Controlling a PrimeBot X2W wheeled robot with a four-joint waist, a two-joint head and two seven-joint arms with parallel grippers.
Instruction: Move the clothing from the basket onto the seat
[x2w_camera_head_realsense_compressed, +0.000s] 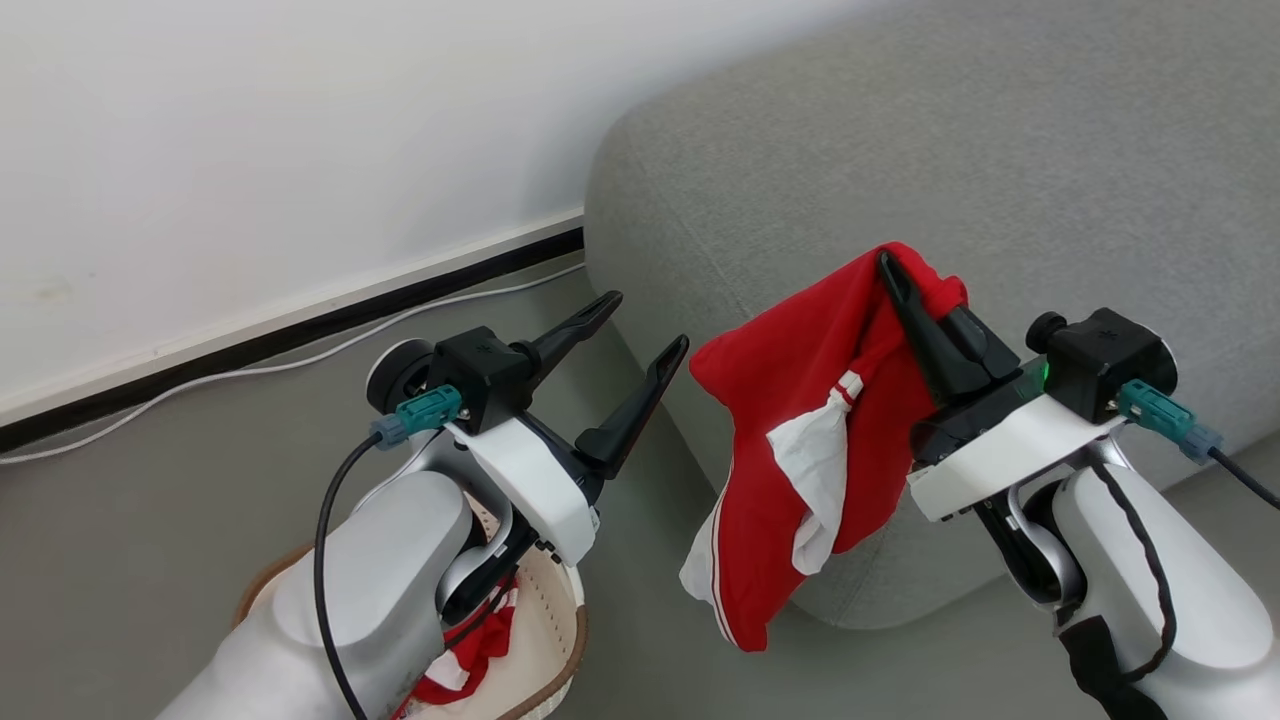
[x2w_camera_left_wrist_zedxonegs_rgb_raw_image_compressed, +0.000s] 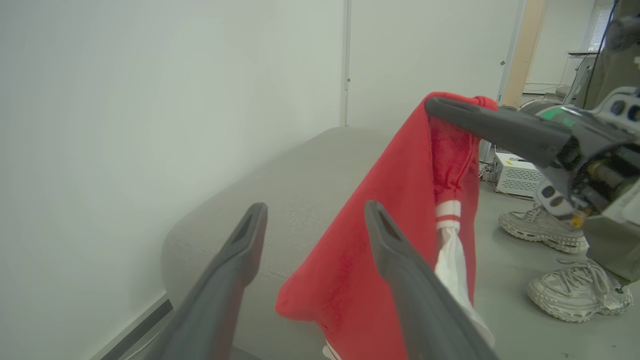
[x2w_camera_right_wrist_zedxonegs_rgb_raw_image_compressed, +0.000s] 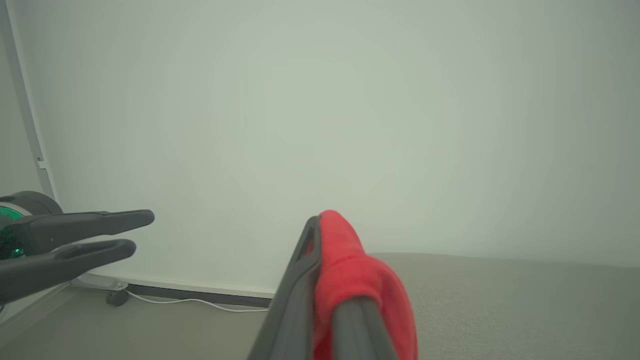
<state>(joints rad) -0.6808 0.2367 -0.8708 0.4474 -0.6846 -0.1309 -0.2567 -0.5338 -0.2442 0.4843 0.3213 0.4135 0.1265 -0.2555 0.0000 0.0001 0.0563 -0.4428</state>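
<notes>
My right gripper is shut on a red garment with white panels, which hangs from its fingertips in front of the rounded corner of the grey seat. In the left wrist view the clothing drapes from the right gripper over the seat. The right wrist view has red cloth pinched between the fingers. My left gripper stands open and empty, left of the garment, above the basket. More red and white clothing lies in the basket, half hidden by my left arm.
A white wall with a dark skirting strip and a white cable run behind the grey floor. In the left wrist view a person's pale sneakers stand on the floor beyond the seat, with a white box farther back.
</notes>
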